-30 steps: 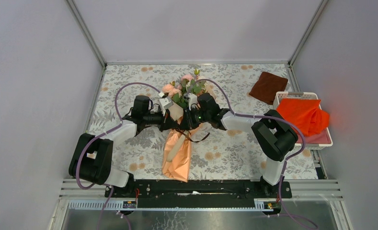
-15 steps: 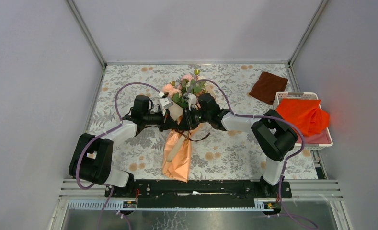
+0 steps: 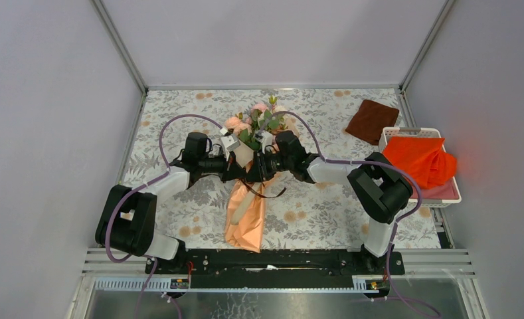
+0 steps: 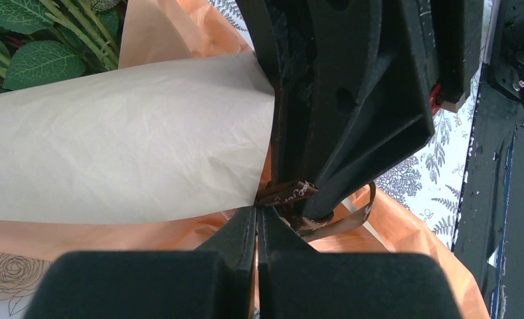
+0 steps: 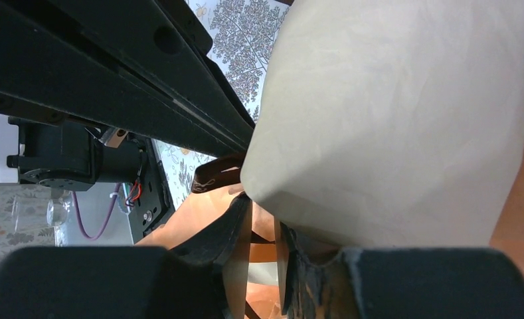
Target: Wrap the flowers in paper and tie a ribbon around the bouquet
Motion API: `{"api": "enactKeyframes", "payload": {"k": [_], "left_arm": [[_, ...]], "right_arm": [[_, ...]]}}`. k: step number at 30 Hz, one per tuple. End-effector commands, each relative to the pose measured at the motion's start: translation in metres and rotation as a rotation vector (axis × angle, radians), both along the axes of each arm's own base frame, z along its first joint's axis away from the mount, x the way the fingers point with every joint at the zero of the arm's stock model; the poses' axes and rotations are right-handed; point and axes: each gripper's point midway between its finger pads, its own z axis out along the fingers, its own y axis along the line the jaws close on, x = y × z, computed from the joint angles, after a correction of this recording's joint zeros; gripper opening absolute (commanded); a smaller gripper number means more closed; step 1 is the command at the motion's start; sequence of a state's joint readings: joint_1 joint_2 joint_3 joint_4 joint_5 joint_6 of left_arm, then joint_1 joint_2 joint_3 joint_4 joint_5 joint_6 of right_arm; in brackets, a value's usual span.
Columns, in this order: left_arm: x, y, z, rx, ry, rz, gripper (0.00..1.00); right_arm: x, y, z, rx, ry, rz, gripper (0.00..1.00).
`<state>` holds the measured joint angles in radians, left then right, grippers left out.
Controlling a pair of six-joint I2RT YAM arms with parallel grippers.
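Your left gripper [image 4: 257,211]: pinched shut on ribbon [image 4: 287,193] | your right gripper [image 5: 262,229]: fingers narrowly apart | bouquet [image 3: 248,214]: tail toward near edge of table [image 3: 179,106]

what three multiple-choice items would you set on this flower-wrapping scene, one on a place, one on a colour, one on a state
1. Where does the dark brown folded cloth lie?
A. on the floral-print table, far right, beside the white plastic basket
B. inside that basket
C. hanging off the table's near edge

2. What colour is the crumpled cloth in the basket?
A. blue
B. green
C. bright orange

3. How do the fingers of the left gripper stand?
A. spread wide
B. pressed together
C. out of view

Answers:
1 A, the top view shows it flat on the table next to the basket's far corner.
2 C, it is vivid orange against the white rim.
3 B, the left wrist view shows the two fingers meeting with no gap.
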<state>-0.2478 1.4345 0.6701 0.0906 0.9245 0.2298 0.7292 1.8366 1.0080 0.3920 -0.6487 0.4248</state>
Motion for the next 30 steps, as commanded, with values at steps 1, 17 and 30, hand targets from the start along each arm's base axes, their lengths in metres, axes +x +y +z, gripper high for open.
{"api": "enactKeyframes", "payload": {"k": [1,17,30], "left_arm": [[0.008,-0.002,0.012,-0.018,-0.052,0.002,0.0],[0.009,-0.002,0.012,-0.017,-0.053,0.005,0.0],[0.008,-0.001,0.013,-0.013,-0.062,0.0,0.0]], "right_arm": [[-0.002,0.005,0.008,0.058,-0.011,0.014,0.27],[-0.009,0.018,-0.006,0.02,0.019,0.02,0.29],[0.001,0.006,0.015,0.023,-0.019,-0.058,0.14]]}}
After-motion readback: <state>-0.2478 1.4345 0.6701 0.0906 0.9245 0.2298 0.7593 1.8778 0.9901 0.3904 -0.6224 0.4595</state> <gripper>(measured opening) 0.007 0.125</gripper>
